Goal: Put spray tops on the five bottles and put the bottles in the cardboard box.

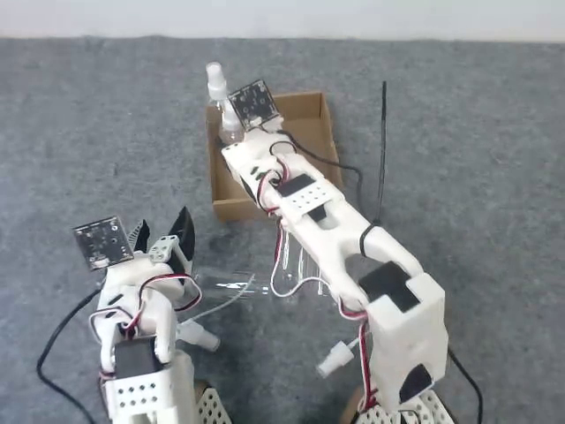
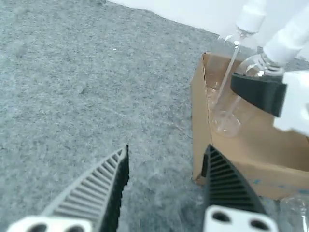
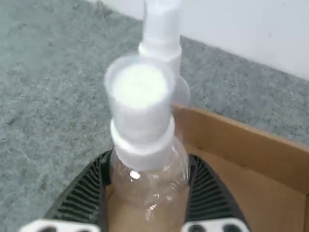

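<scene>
1. Cardboard, brown and open-topped, the box (image 1: 305, 99) sits on the grey felt-like table (image 1: 106, 115), toward the far side.
2. My right gripper (image 3: 149, 166) is clenched on a clear plastic bottle with a white spray top (image 3: 145, 145). I hold it upright at the box wall nearest my left arm. I cannot tell whether its base touches the box floor.
3. A second capped clear bottle (image 1: 214, 81) stands just beyond it, in the box's far corner on that same side.
4. My left gripper (image 2: 166, 154) is released and empty, hanging above the felt on the near side of the box, apart from it.
5. Bare clear bottles (image 1: 231, 287) lie on the table between my arms. Two loose white spray tops (image 1: 199, 336) lie nearer my bases.
</scene>
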